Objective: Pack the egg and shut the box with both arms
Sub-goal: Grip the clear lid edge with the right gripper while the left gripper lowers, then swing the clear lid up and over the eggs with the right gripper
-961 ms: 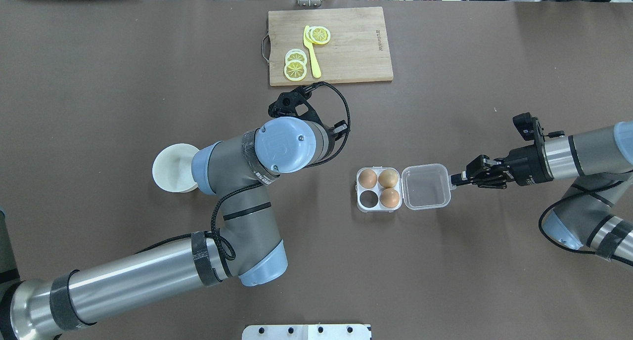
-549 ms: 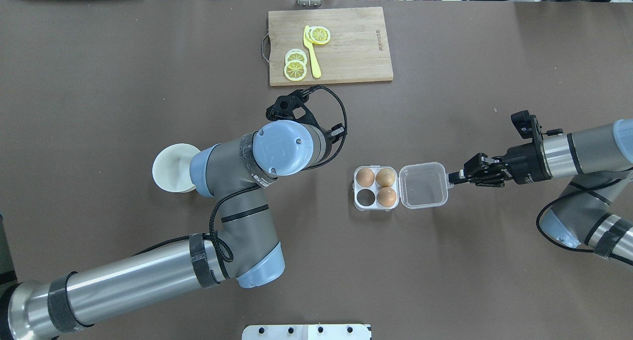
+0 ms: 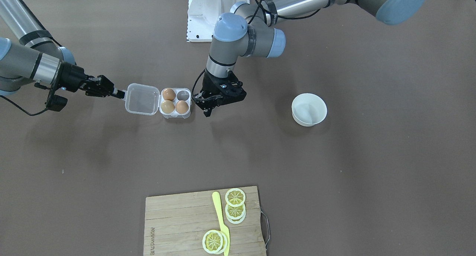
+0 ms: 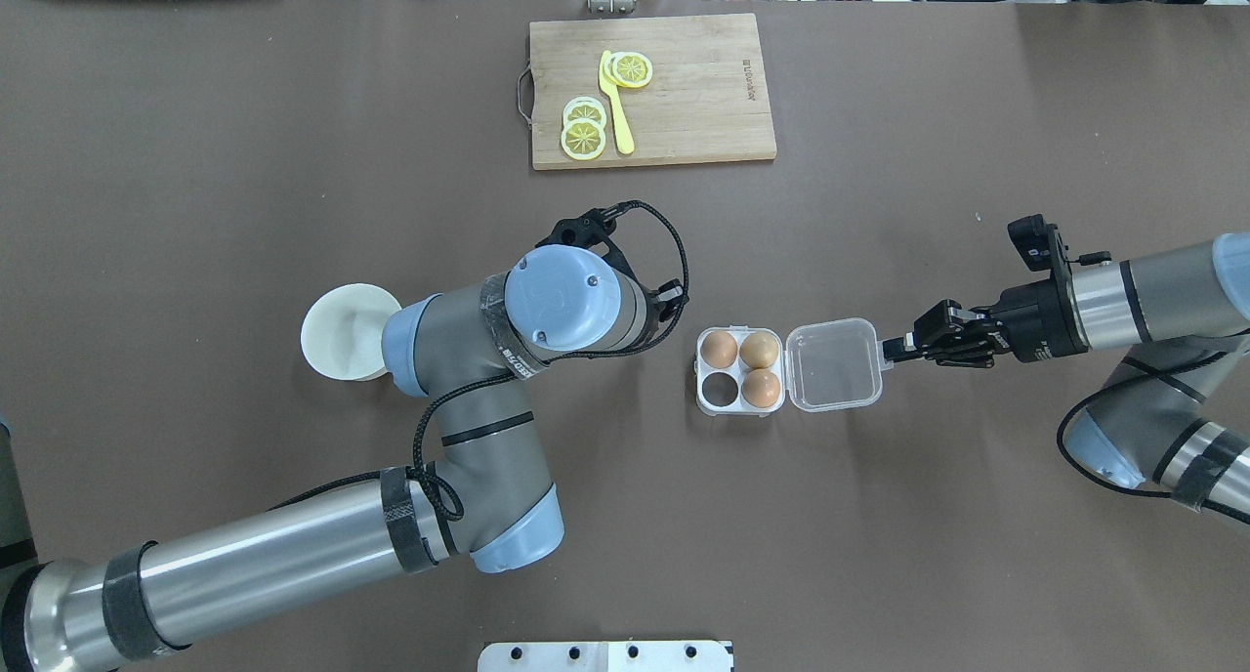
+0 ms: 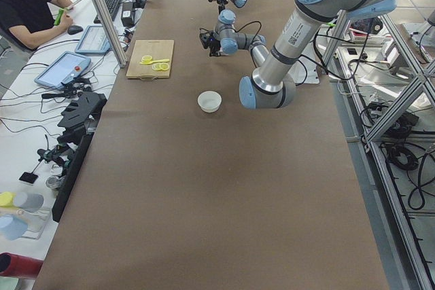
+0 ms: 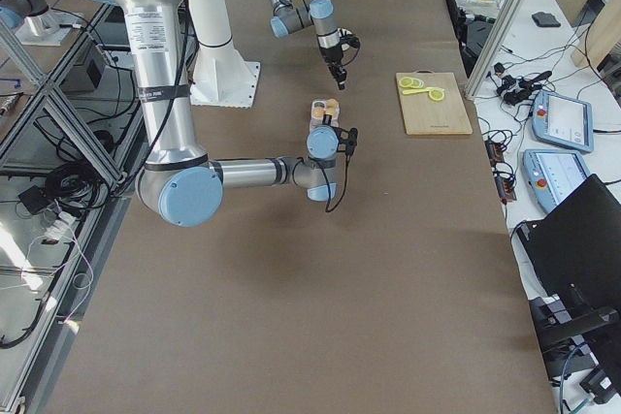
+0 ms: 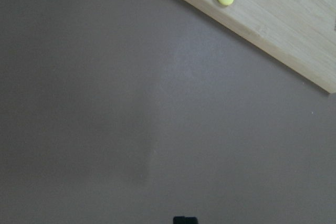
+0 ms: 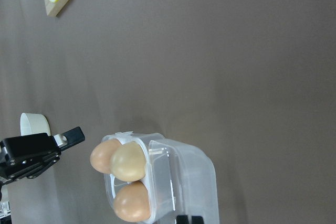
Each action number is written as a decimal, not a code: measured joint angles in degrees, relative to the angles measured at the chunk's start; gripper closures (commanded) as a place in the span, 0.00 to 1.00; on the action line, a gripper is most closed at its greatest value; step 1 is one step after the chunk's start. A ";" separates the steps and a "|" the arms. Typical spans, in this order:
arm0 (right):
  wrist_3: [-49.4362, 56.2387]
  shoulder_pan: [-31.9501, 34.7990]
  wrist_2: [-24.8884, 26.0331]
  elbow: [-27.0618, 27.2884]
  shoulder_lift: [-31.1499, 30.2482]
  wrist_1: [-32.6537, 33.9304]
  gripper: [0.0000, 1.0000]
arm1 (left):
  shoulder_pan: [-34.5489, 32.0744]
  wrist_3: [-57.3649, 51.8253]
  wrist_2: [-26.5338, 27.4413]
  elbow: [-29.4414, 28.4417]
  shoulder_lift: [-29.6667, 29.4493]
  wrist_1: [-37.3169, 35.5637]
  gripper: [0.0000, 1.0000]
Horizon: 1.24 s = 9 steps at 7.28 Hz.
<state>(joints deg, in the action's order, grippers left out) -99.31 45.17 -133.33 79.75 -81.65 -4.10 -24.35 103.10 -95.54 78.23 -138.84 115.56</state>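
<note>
Clear plastic box [image 3: 175, 115], front view: three glossy oval eggs [image 3: 169, 94] seated, lid [image 3: 141, 99] flat open, its outer edge nipped by the right pincer [image 3: 119, 95]; left pincer [image 3: 206, 111], apparently clenched, empty, just beside. Overhead: box, right of bench [image 4: 879, 555] centre, has slid slightly leftward; left arm [image 4: 562, 296] nearer. Closing seems next.

Brown matte table [image 4: 195, 115] fills room's middle. Aluminium frame posts [image 5: 103, 11] along both sides. White side bench [image 5: 27, 120] beside it: keyboard [image 5: 114, 5], tablets [image 5: 64, 69], cables [image 5: 17, 89]. Person [image 5: 27, 8] seated at bench's far end. Pale floor [image 5: 408, 249], possibly tiled. Light even, shadows soft.
</note>
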 measured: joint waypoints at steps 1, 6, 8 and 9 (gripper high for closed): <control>-0.01 0.03 0.00 0.21 0.00 0.08 0.97 | 0.24 0.44 -1.26 -0.68 -0.20 0.82 1.00; -1.47 0.32 -0.06 1.17 0.75 0.23 0.97 | 1.82 1.80 -2.05 -4.03 -1.31 5.20 1.00; -1.68 0.35 -0.08 1.19 0.88 0.23 0.97 | 1.99 2.42 -2.02 -4.74 -1.75 6.35 1.00; -1.73 0.36 -0.09 1.19 0.92 0.23 0.97 | 2.04 2.68 -2.02 -4.81 -1.97 6.46 1.00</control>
<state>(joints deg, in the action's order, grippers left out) -101.03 45.53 -133.42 80.95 -80.73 -3.87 -22.31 105.79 -97.56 73.43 -140.81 122.02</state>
